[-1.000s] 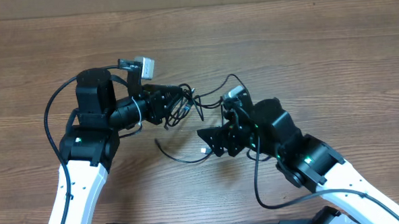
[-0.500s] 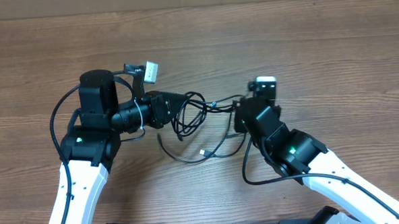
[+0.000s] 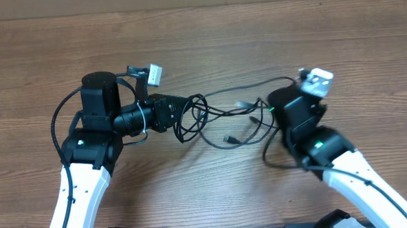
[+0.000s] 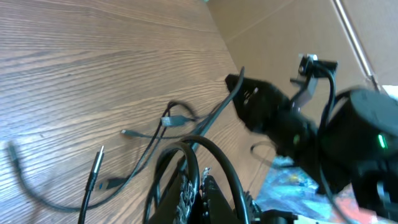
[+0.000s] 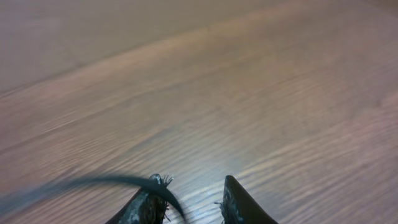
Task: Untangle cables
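Note:
The cables (image 3: 221,120) are thin black cords, stretched in loose loops across the wooden table between my two arms. One plug tip (image 3: 229,138) lies toward the front and another (image 3: 241,103) further back. My left gripper (image 3: 184,116) is shut on a loop of the cables (image 4: 186,149), which arches over its closed fingertips (image 4: 200,177). My right gripper (image 3: 272,104) is at the right end of the tangle. Its jaws (image 5: 193,183) stand apart, and a blurred cable strand (image 5: 93,183) crosses its left finger (image 5: 152,190) and drops into the gap.
The brown wooden table (image 3: 200,45) runs in all directions round the arms. Thicker black arm wires (image 3: 55,113) loop by the left arm and below the right arm (image 3: 271,156). The right arm (image 4: 311,130) looms in the left wrist view.
My right arm has swung to the right, and the cables have stretched out rightward with it, so the tangle is now longer. My left gripper has stayed in place, still shut on its loop.

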You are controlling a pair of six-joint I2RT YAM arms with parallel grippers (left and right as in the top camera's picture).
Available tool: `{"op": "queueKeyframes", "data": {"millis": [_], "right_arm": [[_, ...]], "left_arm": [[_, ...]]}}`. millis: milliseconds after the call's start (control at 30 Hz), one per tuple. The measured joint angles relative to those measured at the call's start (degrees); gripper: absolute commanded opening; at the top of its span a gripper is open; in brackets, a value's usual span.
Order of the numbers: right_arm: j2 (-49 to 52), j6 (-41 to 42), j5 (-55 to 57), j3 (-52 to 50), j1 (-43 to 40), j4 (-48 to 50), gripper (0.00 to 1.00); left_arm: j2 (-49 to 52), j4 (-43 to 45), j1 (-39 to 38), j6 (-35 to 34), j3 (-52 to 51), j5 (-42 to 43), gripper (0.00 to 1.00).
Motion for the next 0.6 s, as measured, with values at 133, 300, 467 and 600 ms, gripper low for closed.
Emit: {"op": "queueKeyframes", "data": {"millis": [133,300,467,600], "right_arm": [[0.00,-0.11,-8.83,0.00,-7.10,-2.05,0.33],[-0.11,-1.22,-21.57,0.00,-12.96,-2.21,0.62],[-0.15,-10.32,-44.24,0.00,-13.18,-0.87,1.00],[-0.20,-17.03,-56.04,0.00,-12.72,1.31,1.00]], "left_arm": [[0.00,-0.07,0.00,0.72,0.00,-1.05,0.04],[0.00,-0.15,0.00,0.90,0.00,-1.64,0.04],[0.00,-0.15,0.00,1.92,0.00,-1.86,0.04],[0.00,0.00,0.00,2.27,0.00,-1.90,0.04]]}}
